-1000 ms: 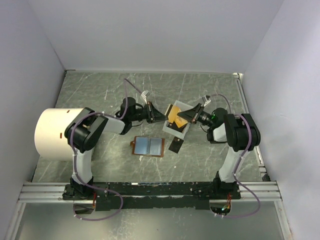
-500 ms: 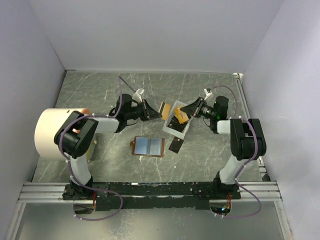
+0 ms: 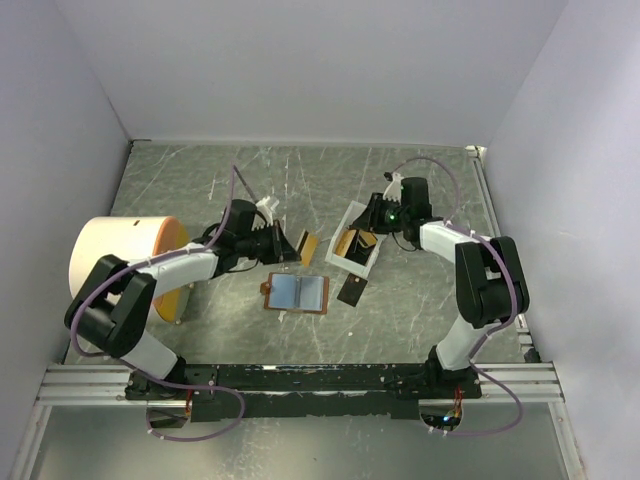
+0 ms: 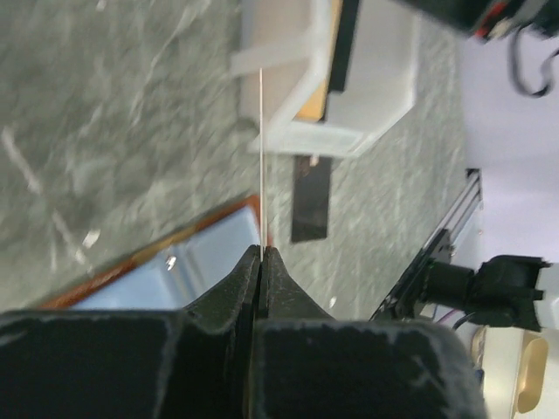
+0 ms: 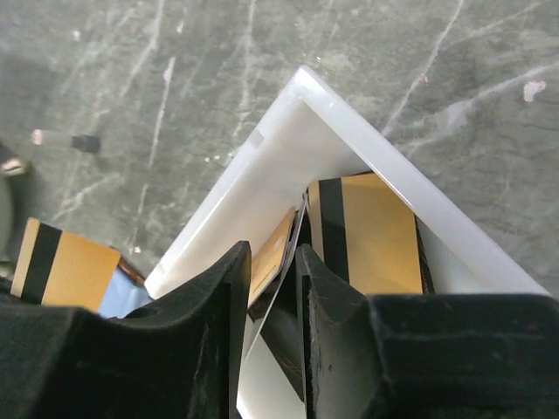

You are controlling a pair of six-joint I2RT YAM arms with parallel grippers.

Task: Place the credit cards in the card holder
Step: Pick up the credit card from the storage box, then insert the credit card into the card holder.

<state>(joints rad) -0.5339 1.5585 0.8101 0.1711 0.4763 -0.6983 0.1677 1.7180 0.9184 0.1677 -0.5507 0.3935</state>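
Tan-orange card [image 3: 310, 247] pinched tight in L fingers [image 4: 262, 266] near open brown card holder [image 3: 296, 293] on desk [image 3: 200, 180]; R fingers [image 5: 244, 279] slightly apart over white tray [image 5: 262, 166] w/ more cards [image 5: 371, 236], dark card [image 3: 351, 291] beside it.

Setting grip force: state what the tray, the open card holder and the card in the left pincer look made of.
The tray: white, smooth, thick-walled, faint sheen; likely moulded plastic. The card holder: brown rim looks like leather; light-blue lining, material unclear. The card in the left pincer: tan with a dark stripe, hair-thin and straight edge-on; probably stiff plastic.
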